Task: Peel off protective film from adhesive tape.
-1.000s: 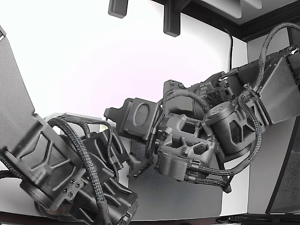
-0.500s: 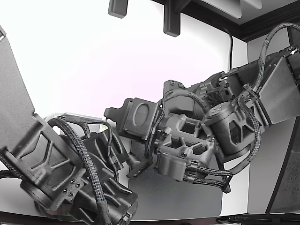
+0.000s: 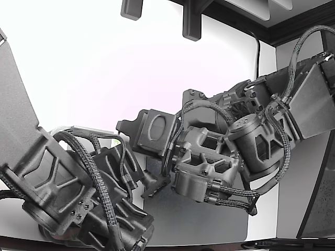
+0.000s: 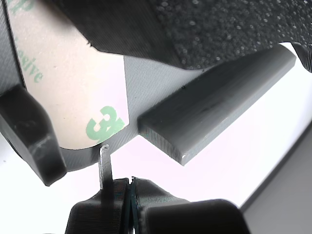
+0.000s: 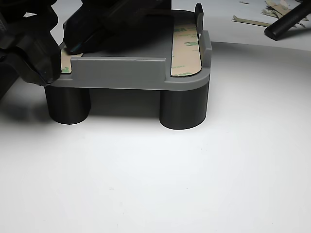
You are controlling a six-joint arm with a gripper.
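Nothing has moved since before; jaws pressed together just below the tape liner

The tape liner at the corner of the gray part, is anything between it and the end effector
Nothing visible blocks it. In the wrist view the end effector sits just off the rounded corner of the tape liner on the gray part, its thin blade tip reaching the liner's edge. The raised gray rib lies to one side.

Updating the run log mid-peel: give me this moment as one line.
stage: starting peel | hand: shut, thin tip at liner edge | tape liner: on grey fixture | second liner strip: unpeeled
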